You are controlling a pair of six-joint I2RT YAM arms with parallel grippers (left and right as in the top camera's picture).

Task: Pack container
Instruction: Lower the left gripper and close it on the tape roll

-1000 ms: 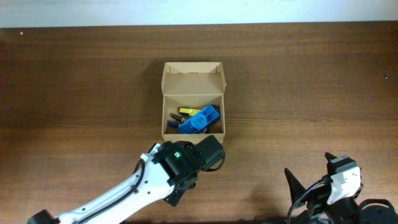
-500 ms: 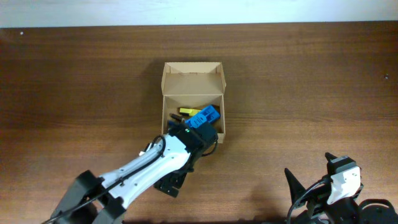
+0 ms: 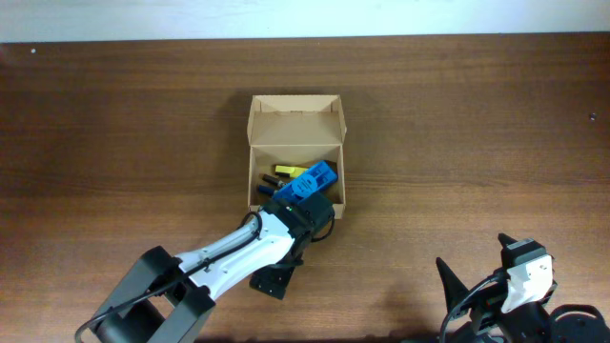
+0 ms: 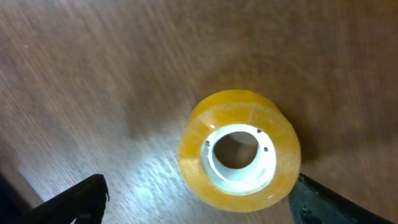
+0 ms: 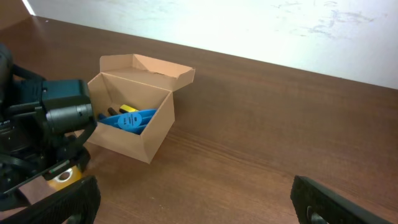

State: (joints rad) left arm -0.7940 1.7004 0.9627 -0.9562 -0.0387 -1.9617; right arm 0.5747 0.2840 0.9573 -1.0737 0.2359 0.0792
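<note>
Left wrist: tape roll (image 4: 239, 149), hidden overhead

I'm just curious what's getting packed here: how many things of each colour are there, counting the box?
Tan: 1, the cardboard box
Blue: 1, the plastic piece in the box
Yellow: 2, the tape roll outside the box, a small piece inside
Total: 4, leaving out dark bits in the box, too unclear to count

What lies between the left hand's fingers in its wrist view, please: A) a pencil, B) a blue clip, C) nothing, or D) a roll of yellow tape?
D: the roll of yellow tape sits on the table, flanked by the fingers of the open left hand.
</note>
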